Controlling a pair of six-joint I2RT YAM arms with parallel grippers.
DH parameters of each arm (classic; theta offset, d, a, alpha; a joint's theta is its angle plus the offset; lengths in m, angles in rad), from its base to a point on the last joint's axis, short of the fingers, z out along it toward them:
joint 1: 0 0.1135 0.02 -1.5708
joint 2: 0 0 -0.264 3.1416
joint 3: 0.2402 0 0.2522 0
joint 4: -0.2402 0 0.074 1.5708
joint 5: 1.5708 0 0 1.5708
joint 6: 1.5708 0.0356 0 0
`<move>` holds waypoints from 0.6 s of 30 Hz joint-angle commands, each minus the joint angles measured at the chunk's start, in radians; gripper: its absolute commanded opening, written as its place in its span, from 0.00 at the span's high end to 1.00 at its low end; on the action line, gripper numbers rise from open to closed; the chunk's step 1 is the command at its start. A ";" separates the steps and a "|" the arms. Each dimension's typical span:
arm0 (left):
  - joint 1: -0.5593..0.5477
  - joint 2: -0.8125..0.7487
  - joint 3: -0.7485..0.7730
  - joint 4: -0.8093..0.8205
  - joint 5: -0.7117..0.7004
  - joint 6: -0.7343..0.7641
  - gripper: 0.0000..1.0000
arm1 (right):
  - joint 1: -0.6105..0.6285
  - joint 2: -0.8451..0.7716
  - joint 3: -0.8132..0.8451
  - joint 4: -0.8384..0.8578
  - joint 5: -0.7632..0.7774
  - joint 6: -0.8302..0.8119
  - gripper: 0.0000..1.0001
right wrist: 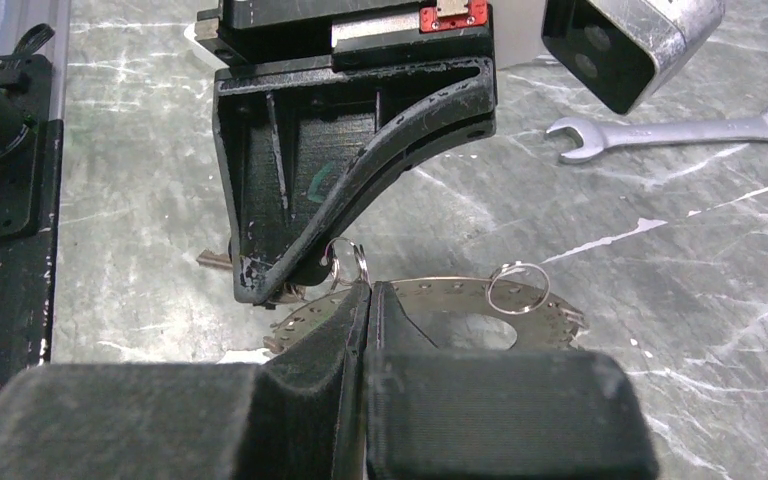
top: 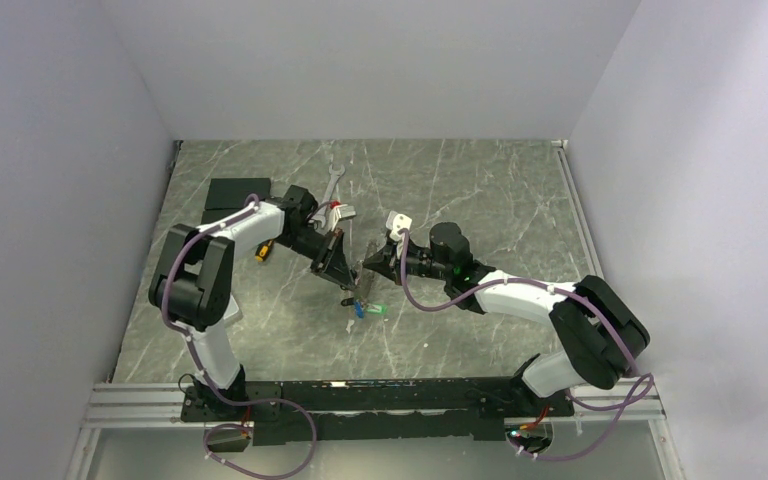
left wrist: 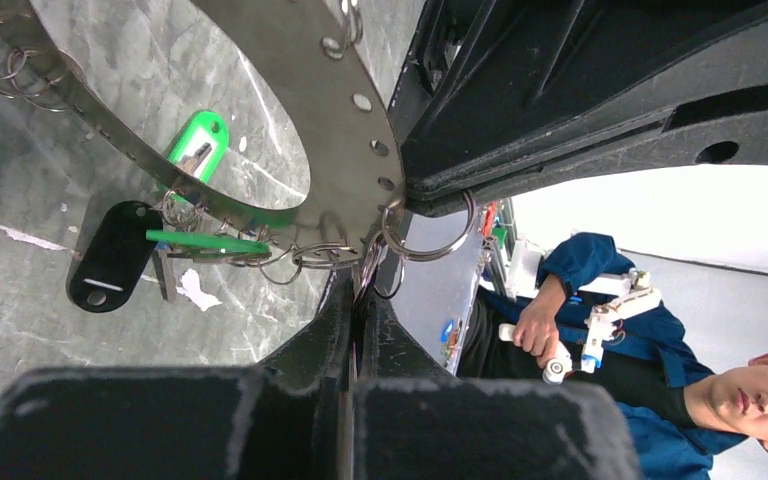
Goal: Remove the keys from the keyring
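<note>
Where the right gripper (right wrist: 370, 295) reaches its tips, the two ribbed black fingers are pinched together on the near rim of the keyring (left wrist: 345, 130). This is a flat, dull-grey metal band bent into a hoop, with a row of small holes punched along it. Thin wire split rings (right wrist: 518, 288) hang from several holes; one stands upright on the band just right of the fingers.

Left gripper (left wrist: 358, 305): matte black fingers also pressed together, gripping the same hoop from the opposite side among a cluster of split rings. Cannot tell whether they bite the band itself or one of the rings. The two grippers almost touch, with the hoop held between them well above the table (right wrist: 660, 300), a grey marble-patterned top with white veins.

Keys (left wrist: 198, 145) dangle from the hoop's lower edge, beside the left fingers. One has a glossy green oblong plastic head, another green one shows edge-on, and a black tag (left wrist: 112, 255) hangs with them. From overhead a blue head shows too.

Farther out, a silver open-ended wrench (right wrist: 680, 130) lies flat, well apart from the hoop.
</note>
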 commanded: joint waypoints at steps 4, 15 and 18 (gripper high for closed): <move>-0.028 0.044 0.046 -0.033 0.008 0.002 1.00 | -0.006 -0.007 0.015 0.136 -0.011 0.035 1.00; -0.028 0.080 0.047 -0.024 0.048 -0.010 1.00 | -0.015 -0.004 0.000 0.183 -0.061 0.061 1.00; -0.028 0.097 0.054 -0.024 0.060 -0.012 1.00 | -0.022 -0.004 -0.009 0.218 -0.094 0.082 1.00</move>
